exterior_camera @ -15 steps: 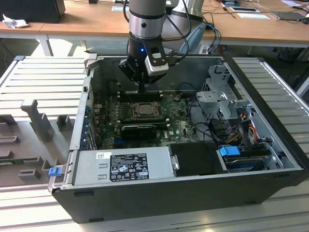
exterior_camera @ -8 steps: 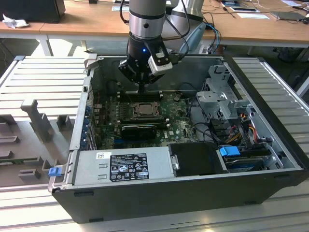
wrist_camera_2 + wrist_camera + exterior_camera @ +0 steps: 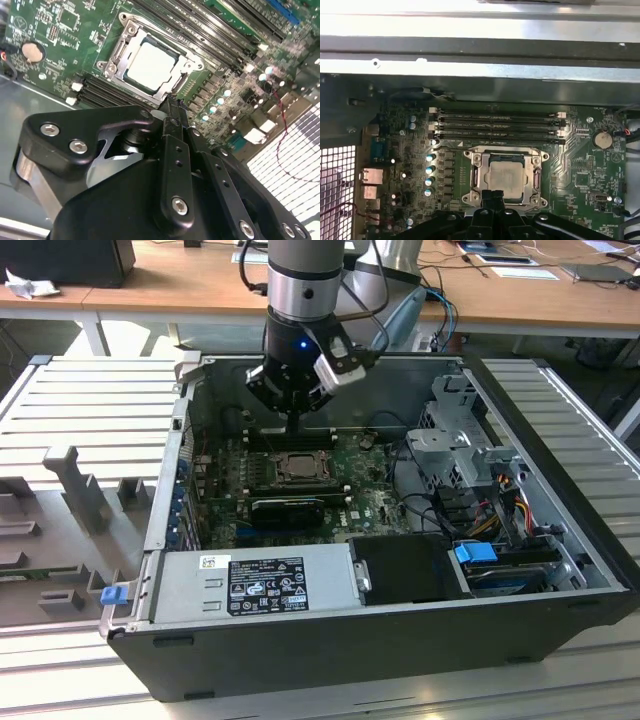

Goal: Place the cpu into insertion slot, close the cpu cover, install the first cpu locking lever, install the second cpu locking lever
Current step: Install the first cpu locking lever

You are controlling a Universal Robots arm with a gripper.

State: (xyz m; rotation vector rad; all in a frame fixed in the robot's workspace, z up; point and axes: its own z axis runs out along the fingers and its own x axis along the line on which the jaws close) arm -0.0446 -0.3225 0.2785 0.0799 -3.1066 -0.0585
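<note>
Cpu (image 3: 504,176) lies flat in insertion slot (image 3: 475,178).

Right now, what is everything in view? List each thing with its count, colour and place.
computer case: one, dark, lying open on the table
table: one, grey, slatted, under the case
circuit board: one, green, inside the case
insertion slot: one, grey metal surround, mid-board
cpu: one, silvery, seated in the slot
cpu cover: one, grey frame, down around the cpu
memory slots: several, black, beside the slot
coin cell: one, silvery, on the board
power supply: one, grey, labelled, at the case's near wall
gripper: one, black, shut, empty, tips in the air above the cpu
</note>
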